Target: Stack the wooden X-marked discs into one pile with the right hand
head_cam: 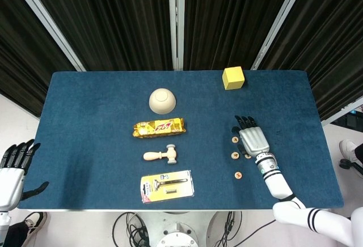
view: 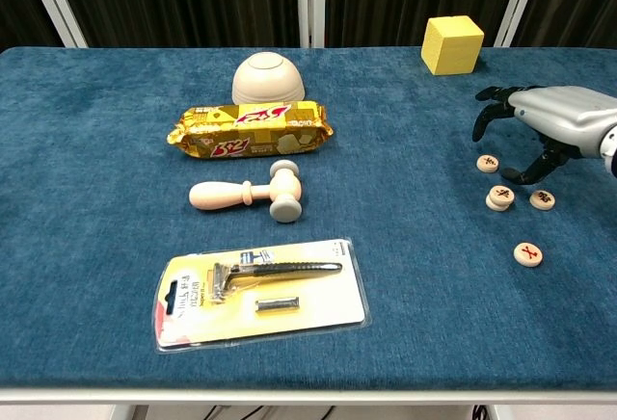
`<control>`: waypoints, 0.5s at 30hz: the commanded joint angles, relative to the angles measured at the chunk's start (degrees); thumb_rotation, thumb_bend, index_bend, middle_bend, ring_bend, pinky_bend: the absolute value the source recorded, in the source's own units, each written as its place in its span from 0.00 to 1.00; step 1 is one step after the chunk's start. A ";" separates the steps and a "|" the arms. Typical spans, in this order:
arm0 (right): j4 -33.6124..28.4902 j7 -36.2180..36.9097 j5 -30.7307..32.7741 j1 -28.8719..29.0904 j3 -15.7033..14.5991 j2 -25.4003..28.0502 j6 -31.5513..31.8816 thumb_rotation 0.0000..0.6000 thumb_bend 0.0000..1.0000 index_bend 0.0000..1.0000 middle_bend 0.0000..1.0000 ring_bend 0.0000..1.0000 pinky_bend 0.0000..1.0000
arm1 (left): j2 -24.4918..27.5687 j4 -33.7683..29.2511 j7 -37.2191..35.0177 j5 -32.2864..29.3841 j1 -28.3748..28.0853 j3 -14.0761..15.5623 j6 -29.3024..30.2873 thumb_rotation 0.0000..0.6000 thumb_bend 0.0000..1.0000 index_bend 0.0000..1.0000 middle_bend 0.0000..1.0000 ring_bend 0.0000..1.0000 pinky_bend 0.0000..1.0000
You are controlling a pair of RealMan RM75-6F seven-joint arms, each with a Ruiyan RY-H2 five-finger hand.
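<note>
Lying nearest the front edge of the blue tabletop [view: 87, 275], lower left of centre in the chest view, is a packaged razor [view: 260, 291] on its yellow card. At the lower right, a single X-marked disc [view: 527, 254] sits alone on the cloth. Beyond the razor, a small wooden mallet [view: 253, 193] lies on its side with its handle pointing left.

Further back on the right, a short pile of discs [view: 499, 196] stands, two high as far as the chest view shows, with another disc [view: 543, 199] just to its right and a fourth disc [view: 488, 163] a little beyond it. The right hand [view: 540, 126] hovers over this cluster, palm down, its dark fingers [view: 492, 104] spread and curled toward the cloth with nothing between them; the thumb reaches down near the pile, and I cannot tell whether it touches. In the head view the same hand [head_cam: 252, 140] covers the spot right of the discs.

Mid-frame on the left lies a yellow snack packet [view: 253, 128], and behind it an upturned cream bowl [view: 268, 77]. Near the far edge, upper right, sits a yellow cube [view: 452, 44].

The left hand [head_cam: 14, 165] shows only in the head view, at the lower left corner off the tabletop, fingers apart and holding nothing.
</note>
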 commanded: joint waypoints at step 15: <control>2.13 -2.25 1.80 0.50 0.13 -2.43 0.74 1.00 0.30 0.44 0.00 0.00 0.00 | 0.14 -0.10 -0.38 0.12 0.05 0.04 0.12 1.00 0.14 0.08 0.00 0.00 0.00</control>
